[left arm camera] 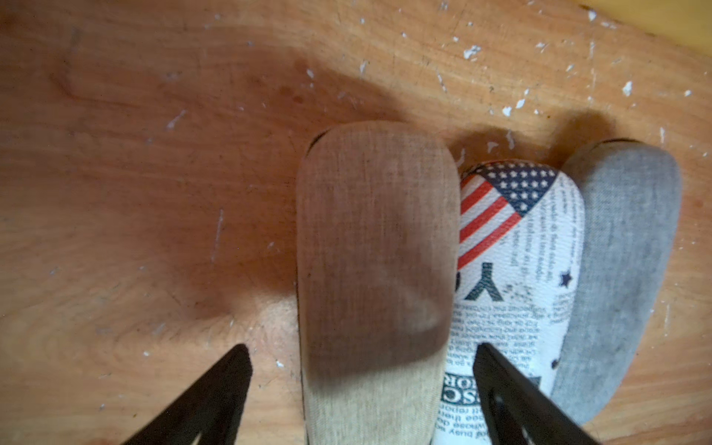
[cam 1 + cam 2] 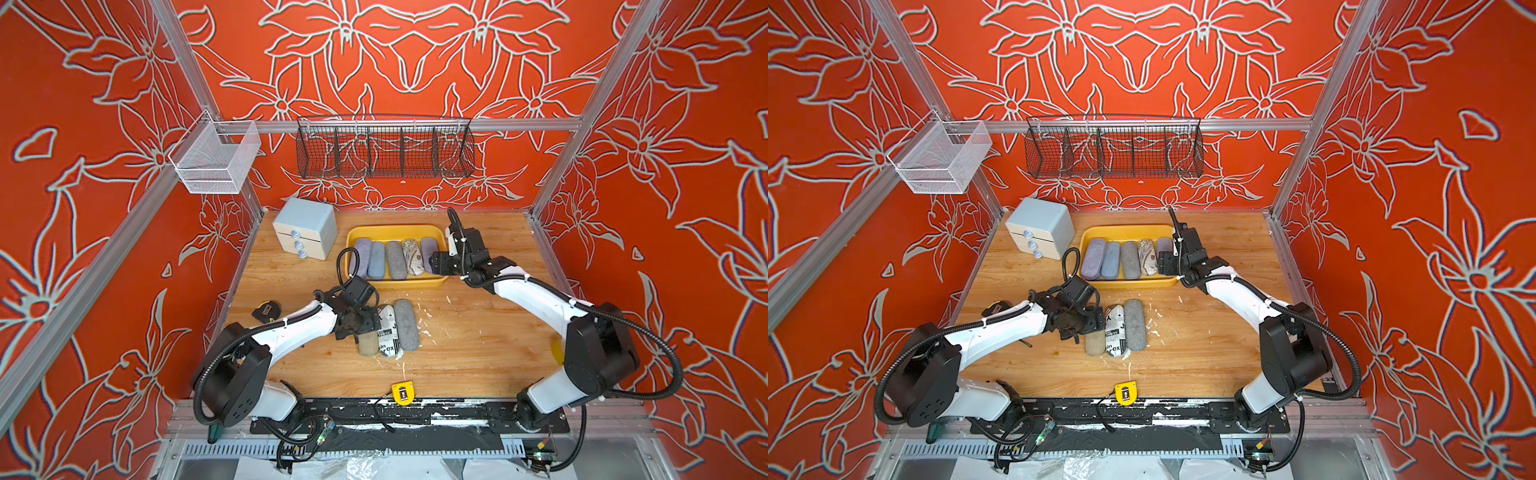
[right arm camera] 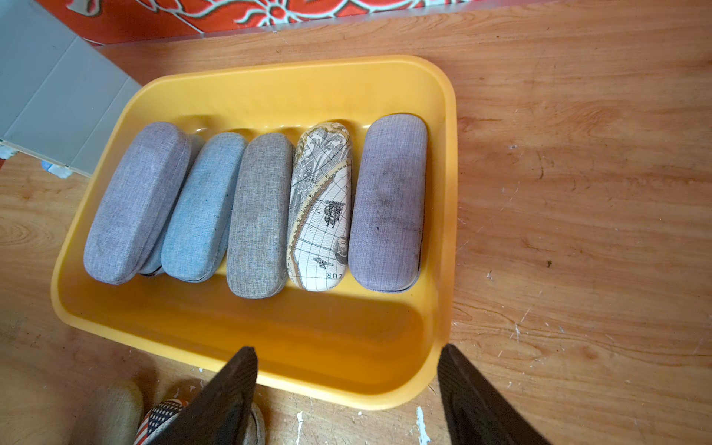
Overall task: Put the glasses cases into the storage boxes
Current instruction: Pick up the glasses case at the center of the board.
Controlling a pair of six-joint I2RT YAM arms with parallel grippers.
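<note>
Left gripper (image 1: 362,346) fingers sit at the wrist view's edge, cut off behind the tips. The jaws stand apart and straddle the tan case (image 1: 373,239) with a gap on each side, so there is no grip. The tan case lies on the table (image 1: 135,173), touching the newsprint case (image 1: 516,269), which touches the grey case (image 1: 624,250). In both top views the left arm (image 2: 291,328) covers most of the tan case. Right gripper (image 3: 346,348) hovers spread and empty over a corner of the yellow tray (image 3: 293,88). Five cases lie side by side in the tray, the map-printed case (image 3: 321,208) among them. A sixth, under the end lavender case (image 3: 135,204), is barely visible and its colour is unclear.
</note>
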